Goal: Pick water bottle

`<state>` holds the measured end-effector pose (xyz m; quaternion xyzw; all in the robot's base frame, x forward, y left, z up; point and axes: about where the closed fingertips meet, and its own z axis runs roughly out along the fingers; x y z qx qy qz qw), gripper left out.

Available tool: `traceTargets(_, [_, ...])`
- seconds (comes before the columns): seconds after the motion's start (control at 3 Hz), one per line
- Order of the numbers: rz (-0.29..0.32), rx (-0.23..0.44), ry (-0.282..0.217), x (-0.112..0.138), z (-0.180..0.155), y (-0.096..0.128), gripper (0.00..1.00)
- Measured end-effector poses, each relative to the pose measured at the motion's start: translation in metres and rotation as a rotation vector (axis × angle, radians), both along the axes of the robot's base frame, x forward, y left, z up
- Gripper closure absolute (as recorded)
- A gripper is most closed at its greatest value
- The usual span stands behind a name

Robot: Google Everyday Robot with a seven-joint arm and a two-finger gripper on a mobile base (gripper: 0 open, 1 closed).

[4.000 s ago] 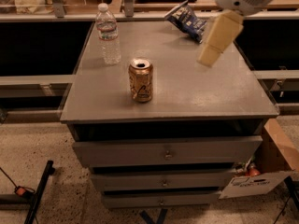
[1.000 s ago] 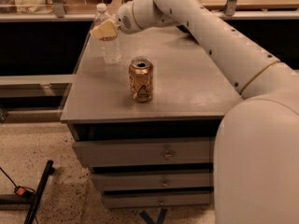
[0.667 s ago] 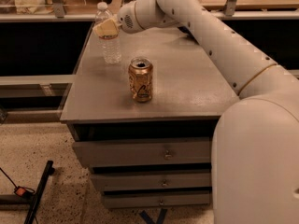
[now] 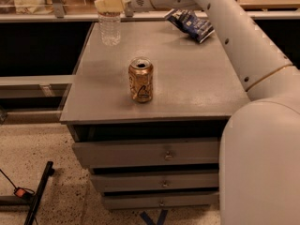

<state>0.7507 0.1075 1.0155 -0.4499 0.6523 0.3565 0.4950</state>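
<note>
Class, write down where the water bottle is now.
In the camera view, the water bottle is held above the drawer cabinet, at its far-left corner, behind the drink can, with the end effector at its neck.

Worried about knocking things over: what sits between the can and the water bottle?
Only bare tabletop, in the camera view, between water bottle and can. The gripper is at the bottle's neck.

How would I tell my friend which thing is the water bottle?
Find the gray drawer cabinet and look at the far left corner of its top. The water bottle is above it, with the robot's end effector against its upper part. It is clear ribbed plastic, taller than the gold can in the middle and unlike the blue bag at the far right.
</note>
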Motion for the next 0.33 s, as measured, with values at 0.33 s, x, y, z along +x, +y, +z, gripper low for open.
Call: traceTargets(0.33, [0.003,0.002,-0.003,0.0004,0.002,0.0015,1.0])
